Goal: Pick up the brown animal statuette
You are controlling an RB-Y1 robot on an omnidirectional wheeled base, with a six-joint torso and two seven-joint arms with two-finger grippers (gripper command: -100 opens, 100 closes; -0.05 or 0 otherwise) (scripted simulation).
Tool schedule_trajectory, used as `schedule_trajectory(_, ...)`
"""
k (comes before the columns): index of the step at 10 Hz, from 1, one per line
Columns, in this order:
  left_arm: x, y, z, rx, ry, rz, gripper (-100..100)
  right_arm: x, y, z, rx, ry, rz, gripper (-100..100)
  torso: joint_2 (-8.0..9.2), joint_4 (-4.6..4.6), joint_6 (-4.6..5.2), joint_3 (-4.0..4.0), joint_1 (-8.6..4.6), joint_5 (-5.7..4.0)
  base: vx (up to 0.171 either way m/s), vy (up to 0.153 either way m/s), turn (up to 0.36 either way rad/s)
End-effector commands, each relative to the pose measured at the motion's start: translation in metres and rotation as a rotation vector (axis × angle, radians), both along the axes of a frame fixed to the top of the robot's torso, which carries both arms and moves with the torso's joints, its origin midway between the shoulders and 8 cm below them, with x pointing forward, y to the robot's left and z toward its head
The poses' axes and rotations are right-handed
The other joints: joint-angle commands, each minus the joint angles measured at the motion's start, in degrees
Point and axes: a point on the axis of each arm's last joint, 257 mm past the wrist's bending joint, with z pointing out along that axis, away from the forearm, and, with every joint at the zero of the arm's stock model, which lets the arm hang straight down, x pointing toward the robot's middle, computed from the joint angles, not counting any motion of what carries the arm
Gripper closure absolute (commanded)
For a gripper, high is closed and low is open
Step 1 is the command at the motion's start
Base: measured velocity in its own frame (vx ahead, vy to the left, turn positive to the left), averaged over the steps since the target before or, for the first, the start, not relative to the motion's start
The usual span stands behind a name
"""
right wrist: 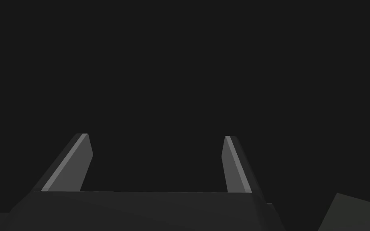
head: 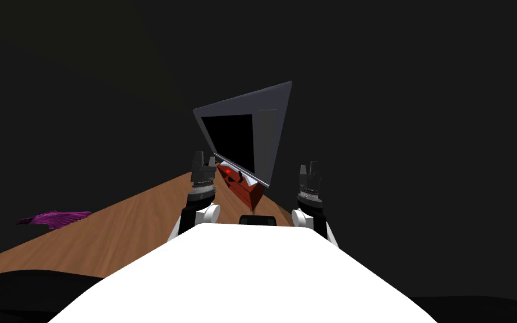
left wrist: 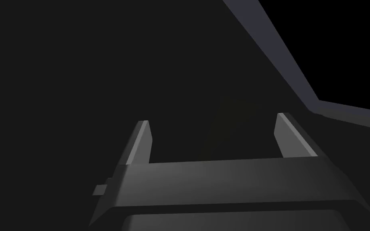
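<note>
Dim room: wooden floor [head: 111, 230], red-brown cabinet [head: 247, 192] ahead.

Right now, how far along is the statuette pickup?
Done: nothing yet; the left gripper and right gripper are open and empty, raised ahead of me. In hand: I face a grey-framed panel with a reddish-brown box at its foot, on a wooden surface. Left: I cannot make out the statuette there; find it, approach, grasp, lift.

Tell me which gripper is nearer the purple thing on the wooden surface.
Left. The purple thing lies off to the left of the left gripper, which hangs over the wooden surface; the right gripper is farther still, beyond the grey-framed panel's lower corner.
</note>
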Motion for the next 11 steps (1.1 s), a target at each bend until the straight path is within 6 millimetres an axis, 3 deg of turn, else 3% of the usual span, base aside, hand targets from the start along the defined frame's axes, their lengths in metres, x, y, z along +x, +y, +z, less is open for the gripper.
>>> schedule_trajectory(1, 0.005, -0.006, -0.008, 0.027, 0.022, -0.014, -100, 0.0, 0.0, 0.0, 0.0, 0.0, 0.0, 0, 0.0, 0.0, 0.0, 0.0, 0.0, 0.0, -0.033, 0.035, 0.016)
schedule_trajectory(5, 0.028, -0.026, -0.047, 0.122, 0.116, -0.05, -100, 0.0, 0.0, 0.0, 0.0, 0.0, 0.0, 0, 0.43, 0.09, 0.0, 0.25, 0.46, 0.1, -0.1, 0.103, -0.005)
schedule_trajectory(11, 0.055, -0.048, -0.111, 0.253, 0.248, -0.077, -100, 0.0, 0.0, 0.0, 0.0, 0.0, 0.0, 0, 0.1, 0.03, 0.0, 0.06, 0.34, 0.09, -0.041, 0.096, -0.022)
